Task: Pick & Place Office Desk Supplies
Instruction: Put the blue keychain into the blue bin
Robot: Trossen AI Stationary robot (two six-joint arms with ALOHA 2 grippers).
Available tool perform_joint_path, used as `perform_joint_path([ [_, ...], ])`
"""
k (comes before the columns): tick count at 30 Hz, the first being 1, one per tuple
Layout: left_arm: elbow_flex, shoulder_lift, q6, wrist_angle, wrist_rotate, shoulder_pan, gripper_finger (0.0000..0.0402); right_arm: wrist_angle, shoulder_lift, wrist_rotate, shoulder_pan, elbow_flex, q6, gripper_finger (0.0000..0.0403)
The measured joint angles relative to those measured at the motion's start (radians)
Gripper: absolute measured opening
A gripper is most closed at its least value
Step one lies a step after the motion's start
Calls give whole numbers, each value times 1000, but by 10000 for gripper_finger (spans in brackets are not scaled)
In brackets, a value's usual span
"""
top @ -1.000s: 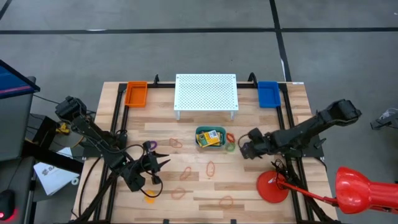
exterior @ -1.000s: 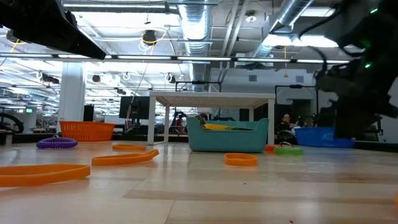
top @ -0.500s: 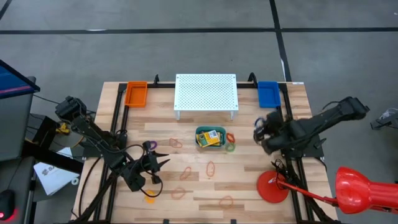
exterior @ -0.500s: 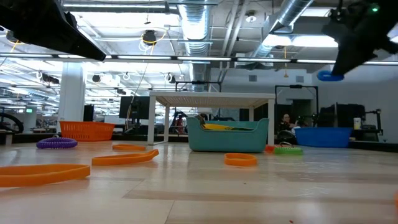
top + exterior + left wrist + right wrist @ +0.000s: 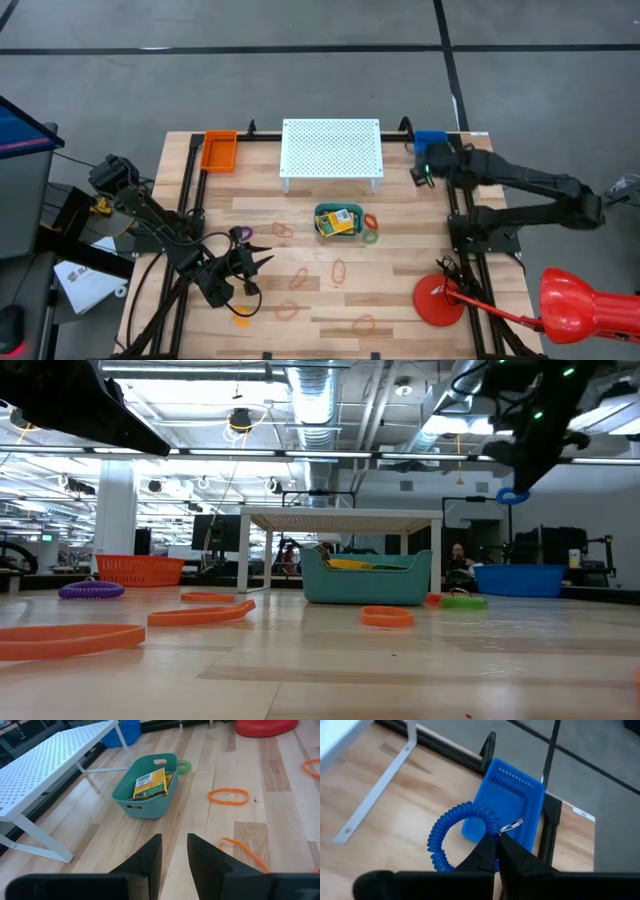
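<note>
My right gripper is raised over the blue bin at the table's far right corner, shut on a blue coiled loop, which also shows in the low view as the blue loop. My left gripper waits open near the table's near left, close to a purple coil. A teal basket at mid-table holds a yellow-and-green crayon box. Several orange loops lie flat on the table, and a green loop rests beside the basket. My right gripper pinches the blue coiled loop between its two fingertips, on the stretch of coil next to the small metal ring. The loop is lifted clear of the table and hangs in the air above the blue bin.
A white perforated stand sits at the far middle, with an orange bin at the far left. A red round disc lies near the near right edge. Black rails run along the table's sides.
My right gripper has risen from beside the basket and swung toward the table's far right corner, carrying the blue coiled loop up off the table until it hangs over the blue bin.
</note>
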Motion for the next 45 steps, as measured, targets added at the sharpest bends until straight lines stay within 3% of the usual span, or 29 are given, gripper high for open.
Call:
perform_joint_path([
  [5,0,0,0,2,1,0,85,119,80,-77,-249,1,-212,0],
  [9,0,0,0,10,2,0,85,153,186,-77,-365,1,-284,0],
  [23,0,0,1,25,17,-4,85,299,499,22,-369,2,-262,0],
  [28,0,0,0,26,31,-6,85,272,589,132,-370,1,-265,7],
  [35,0,0,1,26,34,-1,85,292,613,161,-367,0,-266,65],
  [45,0,0,2,19,33,-1,85,296,515,169,-358,0,-292,159],
])
